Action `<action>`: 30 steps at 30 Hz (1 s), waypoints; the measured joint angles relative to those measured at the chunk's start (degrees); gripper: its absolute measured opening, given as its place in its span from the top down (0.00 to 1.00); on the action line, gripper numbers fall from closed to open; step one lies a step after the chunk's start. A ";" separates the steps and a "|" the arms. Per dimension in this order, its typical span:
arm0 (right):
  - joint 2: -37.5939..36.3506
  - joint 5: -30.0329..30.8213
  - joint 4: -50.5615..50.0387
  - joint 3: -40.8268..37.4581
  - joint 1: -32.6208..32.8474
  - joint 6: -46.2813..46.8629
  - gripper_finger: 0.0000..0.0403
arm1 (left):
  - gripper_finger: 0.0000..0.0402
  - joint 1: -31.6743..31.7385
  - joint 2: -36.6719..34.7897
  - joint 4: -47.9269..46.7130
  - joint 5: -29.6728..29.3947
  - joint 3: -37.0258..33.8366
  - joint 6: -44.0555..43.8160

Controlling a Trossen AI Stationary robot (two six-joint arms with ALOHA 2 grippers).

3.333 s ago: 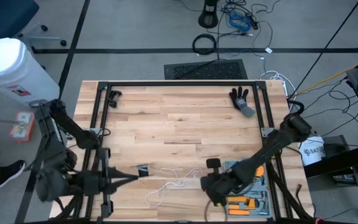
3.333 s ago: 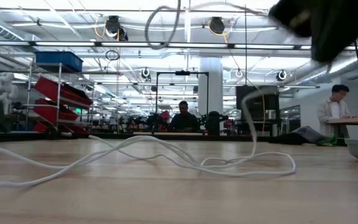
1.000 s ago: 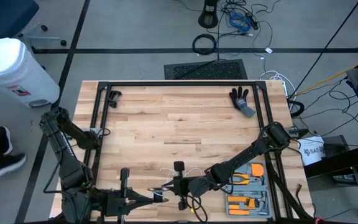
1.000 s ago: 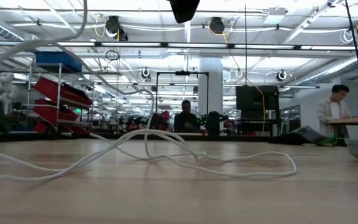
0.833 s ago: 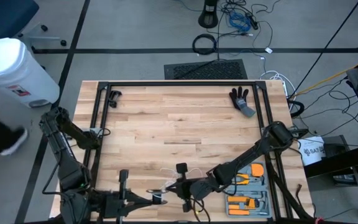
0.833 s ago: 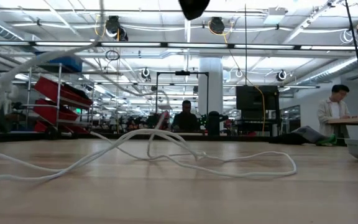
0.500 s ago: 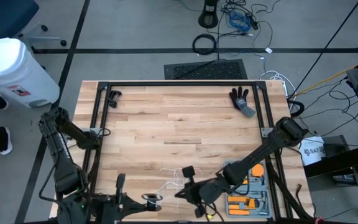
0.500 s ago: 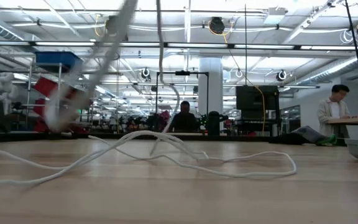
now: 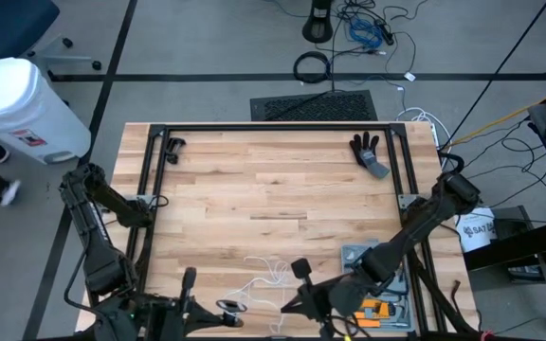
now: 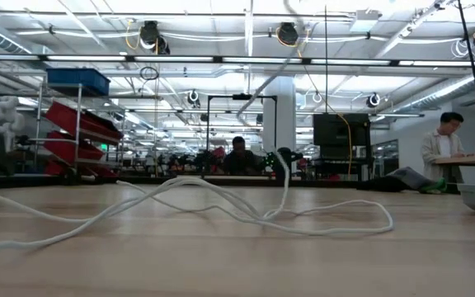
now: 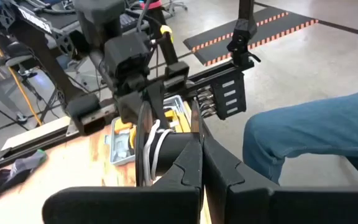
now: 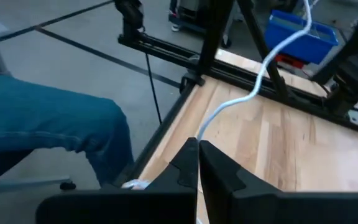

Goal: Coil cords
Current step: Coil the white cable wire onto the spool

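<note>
As the cord [image 9: 265,277] goes on lying slack at the table's near edge, the reel [image 9: 226,307] sits clamped in the left gripper [image 9: 237,319]; the right gripper [image 9: 290,305], jaws shut pinching cord, has drawn back rightward, so coiling continues.

Bright, even ceiling light; foreground table blurred.
</note>
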 joint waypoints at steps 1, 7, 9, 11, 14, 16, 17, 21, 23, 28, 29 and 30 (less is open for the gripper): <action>-0.35 -0.03 -0.07 0.00 0.37 -0.21 1.00 | 1.00 0.00 0.00 -0.07 -0.02 0.00 0.00; -2.75 -2.85 -1.11 0.00 2.63 -0.42 1.00 | 1.00 0.69 0.07 -1.88 -0.67 0.00 -0.03; -3.31 -3.01 -1.54 0.00 3.30 -0.42 1.00 | 1.00 1.16 0.07 -2.03 -0.78 0.00 -0.05; -3.95 -3.05 -1.78 0.00 3.86 -0.30 1.00 | 1.00 1.75 0.09 -2.54 -0.83 0.00 -0.81; -4.89 -2.97 -2.12 0.00 4.86 -0.25 1.00 | 1.00 2.65 0.11 -4.82 -0.85 0.00 -2.81; -5.28 -2.80 -2.22 0.00 5.47 -0.35 1.00 | 1.00 3.24 0.11 -6.92 -0.86 0.00 -4.71; -5.43 -2.39 -2.00 0.00 5.66 -0.74 1.00 | 1.00 3.52 0.13 -7.92 -0.85 0.00 -5.81; -5.80 0.29 -1.39 0.58 6.21 -2.57 1.00 | 1.00 4.74 0.20 -9.93 -0.61 -0.12 -8.92; -5.80 0.53 -1.54 1.11 6.13 -3.52 1.00 | 1.00 5.40 0.20 -9.88 0.66 -0.68 -8.99; -5.80 3.40 -1.35 3.03 6.12 -6.79 1.00 | 1.00 7.08 0.22 -7.91 5.62 -1.87 -9.02; -5.80 3.48 -1.27 3.37 6.14 -7.63 1.00 | 1.00 7.50 0.22 -7.07 6.61 -2.03 -9.05; -5.80 3.48 -1.03 3.59 6.12 -8.40 1.00 | 1.00 7.90 0.22 -6.29 7.40 -2.29 -9.05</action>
